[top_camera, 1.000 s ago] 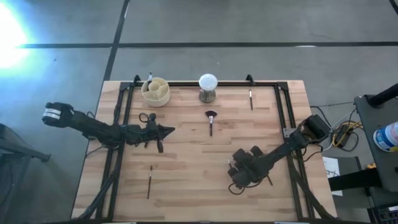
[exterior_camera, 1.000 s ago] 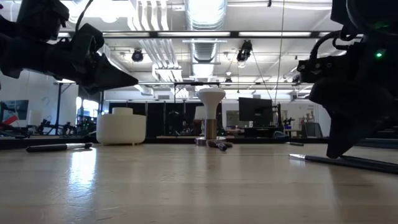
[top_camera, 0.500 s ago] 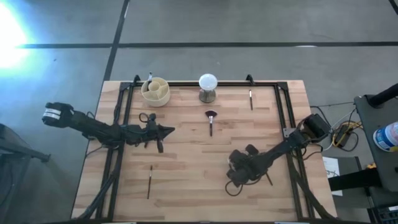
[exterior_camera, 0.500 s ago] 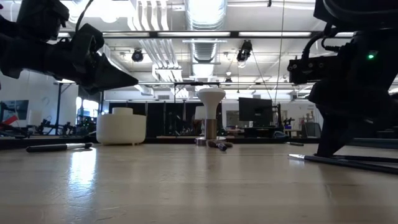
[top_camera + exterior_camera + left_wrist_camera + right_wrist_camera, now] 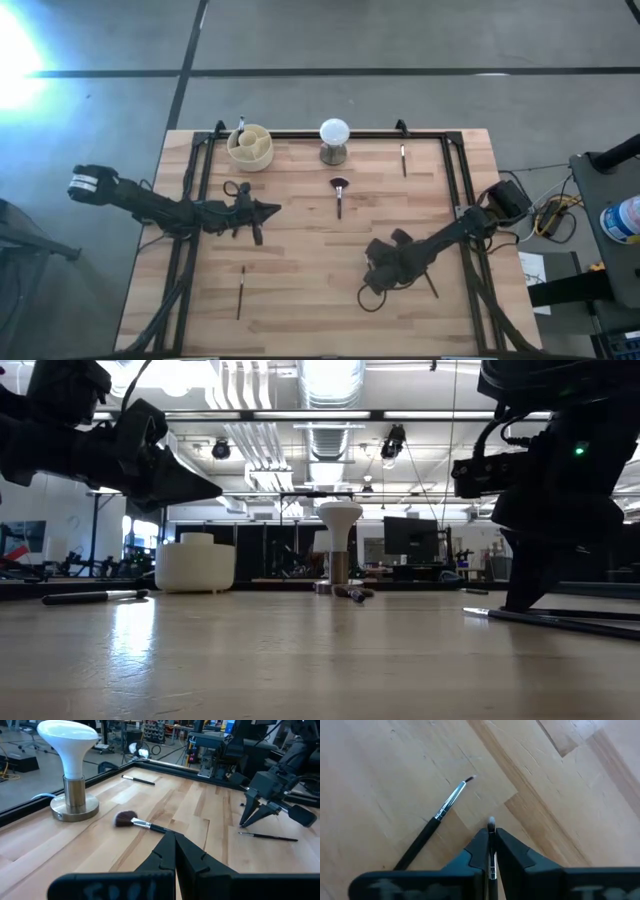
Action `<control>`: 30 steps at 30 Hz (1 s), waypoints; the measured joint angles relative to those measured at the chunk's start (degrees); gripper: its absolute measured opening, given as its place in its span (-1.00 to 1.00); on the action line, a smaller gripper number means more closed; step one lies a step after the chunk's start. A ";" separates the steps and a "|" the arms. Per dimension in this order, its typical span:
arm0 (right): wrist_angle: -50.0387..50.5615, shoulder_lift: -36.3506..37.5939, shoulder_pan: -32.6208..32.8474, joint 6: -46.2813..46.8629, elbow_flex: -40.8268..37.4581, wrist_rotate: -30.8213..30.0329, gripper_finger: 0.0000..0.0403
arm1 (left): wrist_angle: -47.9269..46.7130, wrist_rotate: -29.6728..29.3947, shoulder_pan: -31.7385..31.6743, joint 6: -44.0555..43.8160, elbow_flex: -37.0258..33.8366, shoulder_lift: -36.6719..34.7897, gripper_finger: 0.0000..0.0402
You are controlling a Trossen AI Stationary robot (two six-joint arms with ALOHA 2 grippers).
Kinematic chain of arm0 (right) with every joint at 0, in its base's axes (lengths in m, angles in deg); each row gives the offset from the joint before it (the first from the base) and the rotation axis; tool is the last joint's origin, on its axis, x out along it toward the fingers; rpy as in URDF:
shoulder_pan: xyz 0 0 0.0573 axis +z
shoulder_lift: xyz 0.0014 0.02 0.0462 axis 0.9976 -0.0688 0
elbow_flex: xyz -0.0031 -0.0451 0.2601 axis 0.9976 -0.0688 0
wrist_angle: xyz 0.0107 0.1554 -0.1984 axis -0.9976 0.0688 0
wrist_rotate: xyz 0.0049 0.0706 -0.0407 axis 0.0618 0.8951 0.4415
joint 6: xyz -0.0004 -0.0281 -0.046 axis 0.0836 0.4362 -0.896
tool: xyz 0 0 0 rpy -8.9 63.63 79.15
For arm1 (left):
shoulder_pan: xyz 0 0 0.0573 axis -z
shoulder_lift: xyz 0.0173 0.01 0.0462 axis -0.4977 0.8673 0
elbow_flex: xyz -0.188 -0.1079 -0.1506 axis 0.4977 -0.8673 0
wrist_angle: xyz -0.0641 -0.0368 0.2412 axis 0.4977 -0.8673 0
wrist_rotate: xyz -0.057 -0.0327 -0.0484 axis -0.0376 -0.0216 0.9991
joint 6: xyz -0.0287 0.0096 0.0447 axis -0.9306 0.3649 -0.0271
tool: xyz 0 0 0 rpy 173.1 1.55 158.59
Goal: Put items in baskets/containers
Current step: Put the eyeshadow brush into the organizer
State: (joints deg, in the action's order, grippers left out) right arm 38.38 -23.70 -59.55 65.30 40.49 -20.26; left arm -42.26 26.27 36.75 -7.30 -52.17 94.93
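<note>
From the high view I count one brush already standing in the cream cup [image 5: 249, 146] at the far left of the table; a fan brush [image 5: 339, 195] lies mid-table in front of the white ball lamp [image 5: 334, 138], a thin brush [image 5: 403, 159] lies far right, another [image 5: 241, 291] near left, and one [image 5: 432, 288] by the right arm. I judge most of the task is left. The left gripper [image 5: 272, 209] hangs over the table's left half; the right gripper [image 5: 372, 291] hangs low over the near right. In the low view the cup [image 5: 195, 565] stands upright, a dark brush [image 5: 545, 620] lying beside the right arm. In the left wrist view the left gripper [image 5: 174, 840] is clenched on nothing. In the right wrist view the right gripper [image 5: 491, 832] is clamped on a thin, pale-tipped brush [image 5: 491, 826]; a silver-collared brush [image 5: 440, 822] lies just beside it.
</note>
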 joint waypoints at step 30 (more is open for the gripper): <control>-47.74 11.82 0.07 -50.05 -2.19 -26.24 -0.96 | 12.69 5.36 7.04 7.10 8.75 15.93 -0.66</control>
State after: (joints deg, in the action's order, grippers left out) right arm -9.36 -11.87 -59.48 15.25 38.30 -46.50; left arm -29.57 31.62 43.79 -0.20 -43.42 110.86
